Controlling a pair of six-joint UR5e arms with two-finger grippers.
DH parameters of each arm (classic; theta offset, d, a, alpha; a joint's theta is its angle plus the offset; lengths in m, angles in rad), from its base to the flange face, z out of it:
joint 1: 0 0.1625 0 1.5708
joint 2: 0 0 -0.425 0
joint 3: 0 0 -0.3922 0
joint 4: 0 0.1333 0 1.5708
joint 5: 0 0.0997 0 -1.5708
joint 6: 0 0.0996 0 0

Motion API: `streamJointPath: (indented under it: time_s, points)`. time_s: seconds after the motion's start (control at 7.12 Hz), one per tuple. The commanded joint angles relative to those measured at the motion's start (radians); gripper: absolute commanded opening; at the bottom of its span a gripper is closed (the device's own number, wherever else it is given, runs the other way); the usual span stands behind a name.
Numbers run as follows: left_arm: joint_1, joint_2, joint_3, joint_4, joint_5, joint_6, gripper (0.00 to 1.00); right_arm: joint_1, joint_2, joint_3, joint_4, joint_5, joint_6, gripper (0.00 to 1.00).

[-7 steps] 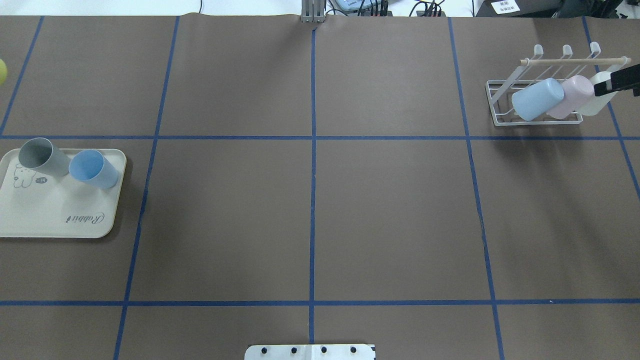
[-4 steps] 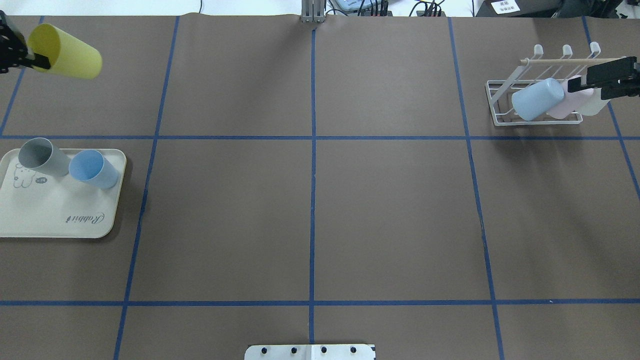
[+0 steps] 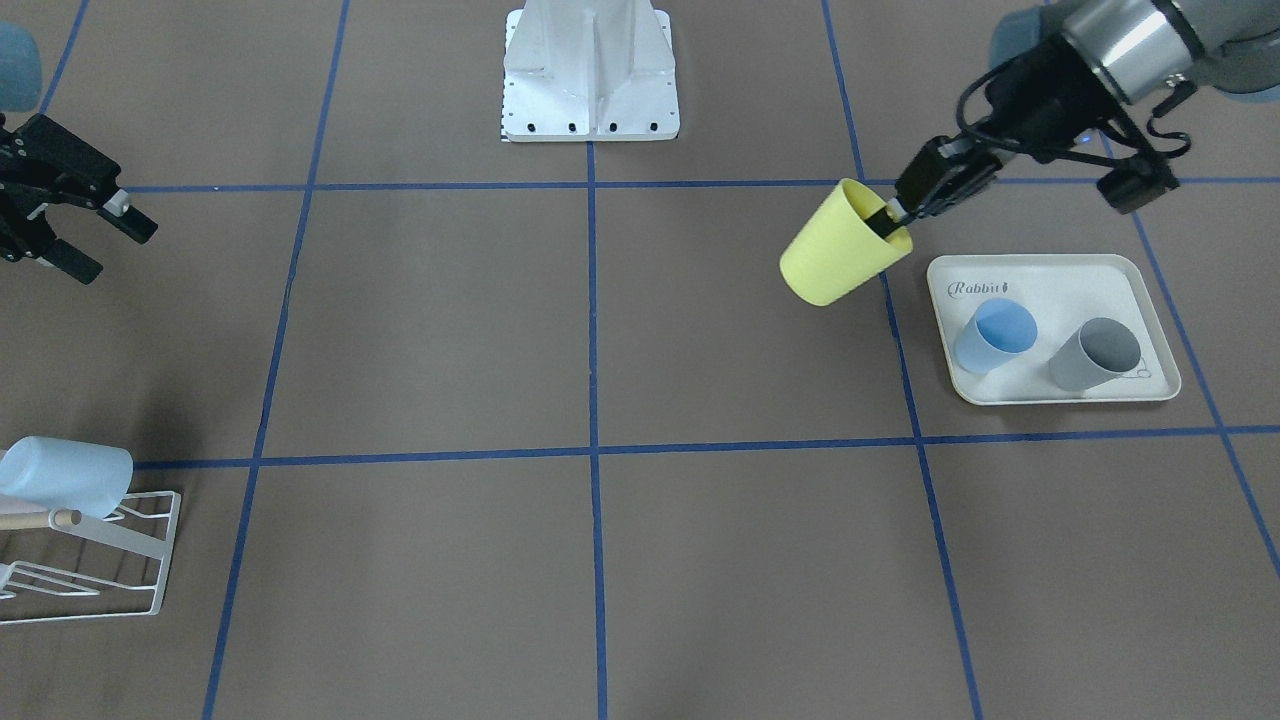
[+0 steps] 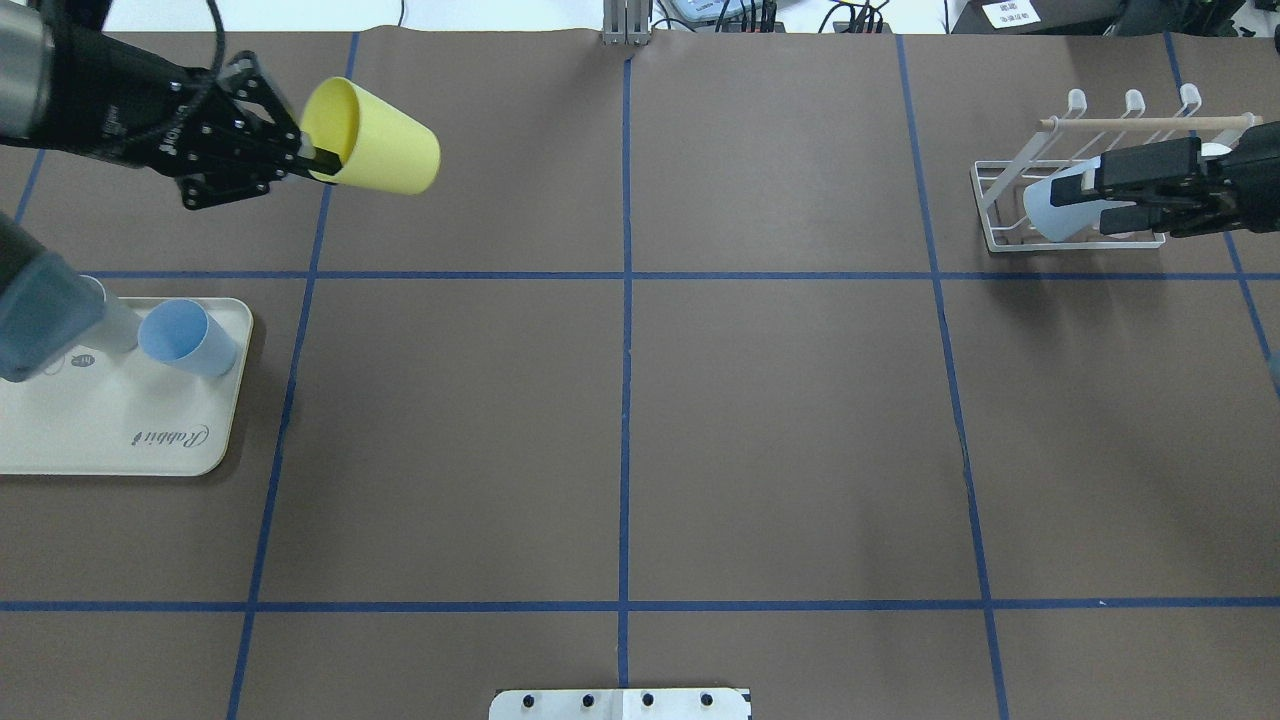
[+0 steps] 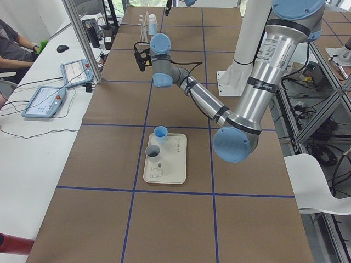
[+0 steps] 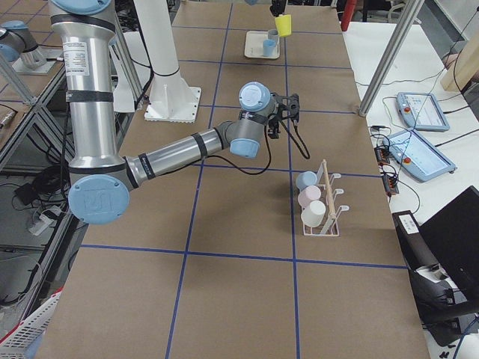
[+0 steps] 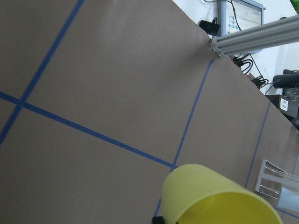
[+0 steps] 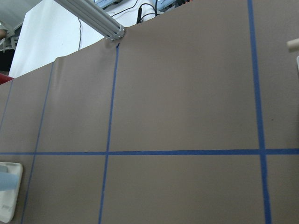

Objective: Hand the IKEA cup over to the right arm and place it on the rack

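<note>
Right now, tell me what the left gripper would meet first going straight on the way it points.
Nothing close: beyond the yellow cup that the left gripper holds, the table's middle looks free. Farthest along stands the right gripper, open, by the rack; heights are unclear.

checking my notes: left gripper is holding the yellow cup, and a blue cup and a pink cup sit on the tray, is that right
Not quite. The second cup on the tray is grey, not pink: the front-facing view shows a blue cup and a grey cup there. The rest holds: the left gripper is holding the yellow cup.
</note>
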Motion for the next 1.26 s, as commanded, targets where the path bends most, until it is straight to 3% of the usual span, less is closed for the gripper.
streamJointPath:
  time_s: [0.0, 0.14, 0.28, 0.7, 1.12]
  points:
    - [0.211, -0.056, 0.004, -0.201, 0.241, -0.239, 0.0, -0.07, 0.036, -0.002, 0.145, -0.011, 0.149, 0.99]
    - [0.295, -0.054, 0.015, -0.334, 0.345, -0.317, 0.0, -0.101, 0.038, -0.011, 0.234, -0.018, 0.203, 0.99]
    - [0.354, -0.054, 0.018, -0.411, 0.38, -0.373, 0.0, -0.122, 0.05, -0.011, 0.297, -0.019, 0.254, 0.99]
    - [0.422, -0.054, 0.033, -0.574, 0.391, -0.424, 0.0, -0.202, 0.096, -0.011, 0.458, -0.038, 0.403, 0.98]
    - [0.469, -0.056, 0.101, -0.826, 0.527, -0.521, 0.0, -0.369, 0.172, -0.011, 0.622, -0.211, 0.576, 0.98]
